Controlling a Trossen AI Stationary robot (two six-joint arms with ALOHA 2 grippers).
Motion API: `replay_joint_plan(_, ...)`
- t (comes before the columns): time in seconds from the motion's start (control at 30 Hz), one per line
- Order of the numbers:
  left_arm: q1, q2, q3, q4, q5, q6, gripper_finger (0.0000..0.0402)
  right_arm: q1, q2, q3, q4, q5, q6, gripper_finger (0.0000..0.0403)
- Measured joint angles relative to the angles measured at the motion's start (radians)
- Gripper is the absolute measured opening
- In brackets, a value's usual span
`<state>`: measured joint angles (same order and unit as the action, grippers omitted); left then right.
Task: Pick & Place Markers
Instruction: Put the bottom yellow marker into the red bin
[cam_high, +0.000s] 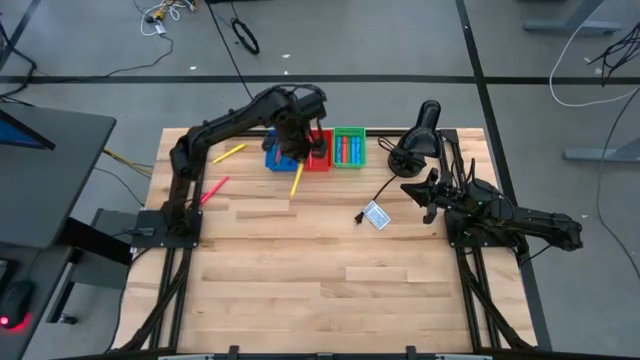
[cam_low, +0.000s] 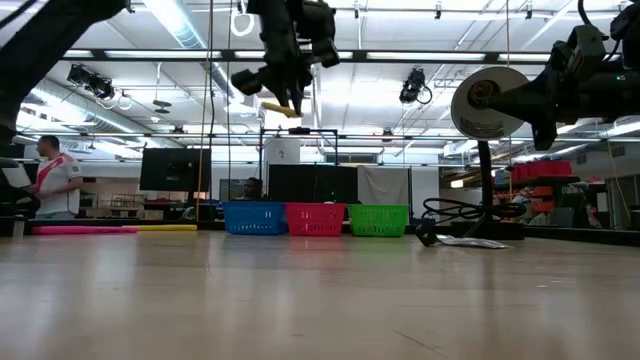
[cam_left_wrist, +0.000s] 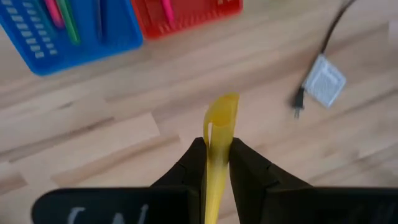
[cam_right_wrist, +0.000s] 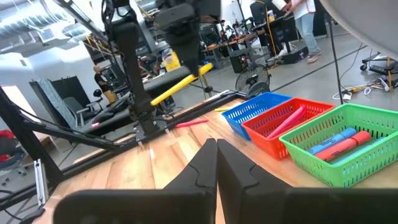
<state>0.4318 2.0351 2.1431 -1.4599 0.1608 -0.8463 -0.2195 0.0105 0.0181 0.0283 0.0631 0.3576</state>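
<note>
My left gripper (cam_high: 301, 157) hangs high above the table in front of three bins and is shut on a yellow marker (cam_high: 297, 181). The blue bin (cam_high: 279, 156), red bin (cam_high: 318, 152) and green bin (cam_high: 349, 147) stand in a row at the far edge, each with markers inside. On the table to the left lie flat another yellow marker (cam_high: 228, 153) and a pink marker (cam_high: 213, 190). My right gripper (cam_high: 424, 196) waits shut at the table's right side, holding nothing. My left gripper pinches the yellow marker's shaft (cam_left_wrist: 218, 138) between its two fingers, coming from above and pointing steeply down. The marker is lifted well clear of the table (cam_right_wrist: 180, 83). It slants, and its longer free part (cam_high: 295, 188) sticks out toward the table's near side.
A small white-and-blue card with a black cable (cam_high: 376, 215) lies right of centre. A black stand with a round head (cam_high: 424, 128) rises at the far right. The near half of the wooden table (cam_high: 330, 290) is bare. A person (cam_low: 55, 175) stands in the room beyond.
</note>
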Motion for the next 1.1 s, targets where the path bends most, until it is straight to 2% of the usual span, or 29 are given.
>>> replay_joint_plan(0.27,0.107,0.062,0.038,0.028,0.0,0.019,0.0051,0.0,0.0,0.0,0.0,0.0,0.0,0.0011)
replay_joint_plan(0.53,0.179,0.091,0.038,0.164,0.005,0.007,0.0051,0.0,0.0,0.0,0.0,0.0,0.0,0.0011)
replay_joint_plan(0.97,0.241,0.172,0.038,0.32,-0.034,-0.003,0.0051,0.0,0.0,0.0,-0.003,0.007,0.0,0.0011)
replay_joint_plan(1.1,0.247,0.205,0.037,0.348,-0.078,-0.006,0.0051,0.0,0.0,0.0,-0.004,0.007,0.0,0.0011)
